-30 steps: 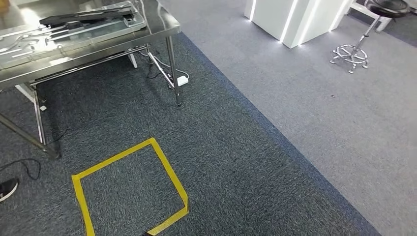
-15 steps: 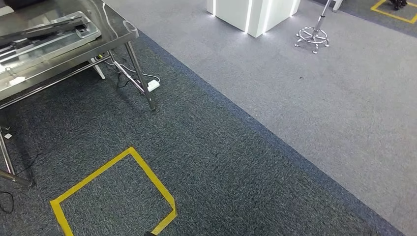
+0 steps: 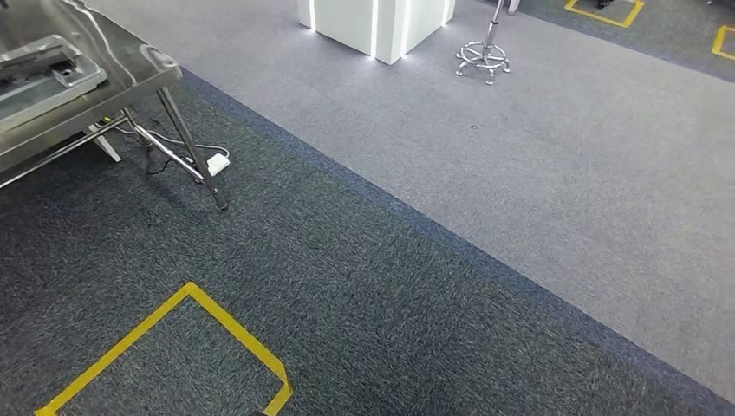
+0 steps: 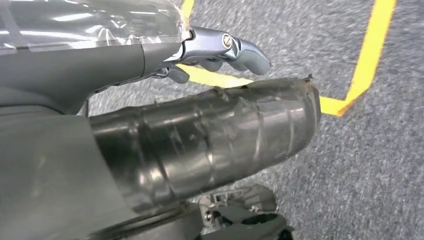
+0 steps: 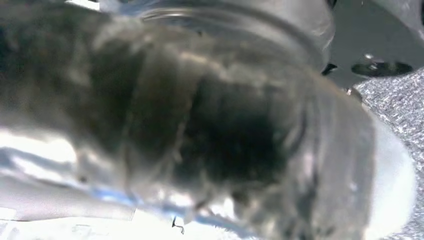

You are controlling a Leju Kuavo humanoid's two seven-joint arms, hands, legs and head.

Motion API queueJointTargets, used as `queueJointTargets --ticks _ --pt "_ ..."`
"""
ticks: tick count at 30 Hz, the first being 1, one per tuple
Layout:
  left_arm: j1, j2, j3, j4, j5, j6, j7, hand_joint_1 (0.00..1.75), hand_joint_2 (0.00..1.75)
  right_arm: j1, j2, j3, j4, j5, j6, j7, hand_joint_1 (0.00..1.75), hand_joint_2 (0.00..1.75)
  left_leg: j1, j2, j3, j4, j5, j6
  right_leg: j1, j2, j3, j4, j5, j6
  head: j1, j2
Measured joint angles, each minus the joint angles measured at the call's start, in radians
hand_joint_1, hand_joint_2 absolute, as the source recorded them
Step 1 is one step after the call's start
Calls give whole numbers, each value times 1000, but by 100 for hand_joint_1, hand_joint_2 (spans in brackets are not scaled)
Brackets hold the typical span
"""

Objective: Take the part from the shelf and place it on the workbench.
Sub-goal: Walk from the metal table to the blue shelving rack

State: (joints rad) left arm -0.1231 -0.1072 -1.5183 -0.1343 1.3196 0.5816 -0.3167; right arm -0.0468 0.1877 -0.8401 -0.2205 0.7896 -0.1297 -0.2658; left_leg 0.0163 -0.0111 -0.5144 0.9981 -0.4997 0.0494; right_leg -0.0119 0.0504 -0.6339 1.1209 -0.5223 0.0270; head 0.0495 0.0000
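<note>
Two robot hands, both low over the carpet. Left robot hand (image 4: 200, 140) in its wrist view: thick taped thumb across the frame, darker fingers (image 4: 245, 49) reaching out beyond it, loosely spread with a gap to the thumb and nothing between them. It hangs above dark carpet (image 3: 364, 286) right over a corner of the yellow tape square (image 3: 217, 316). Right robot hand (image 5: 200, 130): wrist view is a close blur of grey cover, can't tell whether the fingers are spread or curled, or whether they carry anything; a bit of carpet shows at the frame edge. Head view looks down at the floor: steel tabletop (image 3: 130, 61) at the far left, on thin metal legs, with a flat grey metal tray-like piece (image 3: 43, 74) lying on it, cut off by the frame edge; can't confirm that piece is the part. White power strip (image 3: 217, 162) with cables sits on the carpet under the tabletop. Lighter grey carpet (image 3: 520, 173) runs diagonally beyond the dark strip. White lit column (image 3: 373, 22) and a chrome stool base (image 3: 483, 59) stand far off, well apart from the tabletop.
</note>
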Motion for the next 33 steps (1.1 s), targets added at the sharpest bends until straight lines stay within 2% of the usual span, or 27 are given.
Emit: queueJointTargets --ticks 1,2,3,4,5,6,8,9,10,12,13,14,16,17,18,19,20,21,23,24,25,27,28,29,30,31,33 --pt "1 0 0 0 0 0 0 0 0 -1 0 0 0 0 1 -1 0 0 -2 14 0 -1 0 3 0 -24 -32 65 -35 3 1 0" --pt "3 0 0 0 0 0 0 0 0 -1 0 0 0 0 2 -1 0 0 -4 29 0 -1 -2 5 -2 -36 -64 131 -62 6 1 0" --pt "4 0 0 0 0 0 0 0 0 -1 0 0 0 0 3 -1 0 0 -6 43 0 -1 -3 5 -3 -41 -85 175 -74 9 1 0" --pt "4 0 0 0 0 0 0 0 0 0 0 0 0 0 3 -1 0 0 -6 57 1 -1 -5 5 -4 -44 -89 185 -68 10 1 0" --pt "3 0 0 0 0 0 0 0 0 1 0 0 0 0 4 -1 0 0 -7 69 4 0 -7 4 -4 -48 -71 154 -43 10 1 0" --pt "2 0 0 0 0 0 0 0 0 1 0 0 0 0 4 -1 0 0 -7 79 8 0 -10 1 -4 -58 -35 90 -8 8 1 0" --pt "1 0 0 0 0 0 0 0 0 -1 0 0 0 1 5 -1 0 0 -10 98 15 1 -18 -7 4 -101 38 -45 39 -3 0 0" --pt "1 0 0 0 0 0 0 0 0 -1 0 0 0 2 5 -1 0 0 -13 106 19 1 -22 -12 9 -115 58 -83 48 -9 0 0" --pt "0 0 0 0 0 0 0 0 0 -1 0 0 0 3 7 -1 0 0 -15 114 21 2 -24 -17 14 -121 63 -97 46 -15 0 0" --pt "-2 0 0 0 1 0 0 0 0 0 0 0 0 4 9 -1 0 0 -15 124 25 2 -30 -26 14 -100 60 -100 49 -25 0 0" --pt "-3 0 0 0 1 0 0 0 0 1 1 0 0 5 10 -1 0 0 -13 112 24 10 -38 -31 12 -90 60 -103 51 -31 0 0" --pt "-3 0 0 0 1 0 0 0 0 0 1 0 0 6 11 0 0 0 -10 90 14 35 -56 -36 9 -80 61 -107 54 -37 0 0" --pt "-1 0 0 0 3 0 0 0 0 -2 1 0 0 8 12 0 0 0 -6 38 -36 146 -117 -42 6 -58 61 -110 57 -45 -1 0" --pt "0 0 -1 0 4 0 0 0 0 -3 1 0 0 10 12 0 0 0 -5 25 -71 217 -148 -44 7 -45 61 -109 58 -48 -1 0" --pt "2 0 -1 0 5 0 0 0 0 -3 2 0 0 12 13 1 0 0 -5 20 -101 274 -163 -45 8 -32 60 -108 58 -48 -1 0" --pt "4 0 -1 0 5 0 0 0 0 -3 2 0 0 13 13 1 0 0 -5 19 -118 298 -158 -46 8 -18 60 -106 57 -48 -1 0" --pt "4 0 -1 0 5 0 0 0 0 -3 2 0 0 14 13 1 0 0 -5 17 -116 282 -131 -45 8 -4 60 -103 57 -48 -1 0" --pt "4 0 -1 0 5 0 0 0 0 -3 2 0 0 15 13 2 0 0 -4 11 -97 228 -90 -43 7 11 61 -100 56 -47 -1 0" --pt "3 0 -1 0 6 0 0 0 0 -4 2 0 0 16 13 2 0 0 -2 -33 -46 95 -24 -37 7 37 57 -90 53 -41 -1 0" --pt "3 0 -1 0 7 0 0 0 0 -4 2 0 0 17 13 2 0 0 -1 -53 -31 53 -10 -35 6 48 54 -87 52 -36 0 0" --pt "3 1 -1 0 8 0 0 0 0 -4 2 0 0 17 13 2 0 0 -3 -67 -26 36 -9 -32 5 59 49 -86 53 -30 0 0" --pt "1 1 -1 0 8 0 0 0 0 -2 2 0 0 17 13 2 0 0 -5 -53 -24 30 -5 -21 2 77 43 -88 59 -16 -1 0" --pt "0 1 -1 0 9 0 0 0 0 0 2 0 0 17 13 2 0 0 -5 -42 -21 25 0 -13 2 68 40 -83 56 -12 -1 0" --pt "0 1 -1 0 9 0 0 0 0 1 2 0 0 17 13 2 0 0 -4 -28 -19 18 5 -5 2 46 30 -65 43 -8 1 0" --pt "0 1 -1 0 9 0 0 0 0 1 2 0 0 17 13 2 0 0 -3 -15 -18 12 9 2 4 17 12 -26 19 -6 2 0" --pt "1 1 -1 0 9 0 0 0 0 0 2 0 0 17 13 2 0 0 -5 0 -17 10 10 5 4 -14 -15 29 -13 -4 3 0" --pt "5 1 -1 0 10 0 1 0 0 -2 2 0 0 17 14 3 0 0 -9 30 -19 10 9 8 2 -37 -73 151 -66 2 4 0"
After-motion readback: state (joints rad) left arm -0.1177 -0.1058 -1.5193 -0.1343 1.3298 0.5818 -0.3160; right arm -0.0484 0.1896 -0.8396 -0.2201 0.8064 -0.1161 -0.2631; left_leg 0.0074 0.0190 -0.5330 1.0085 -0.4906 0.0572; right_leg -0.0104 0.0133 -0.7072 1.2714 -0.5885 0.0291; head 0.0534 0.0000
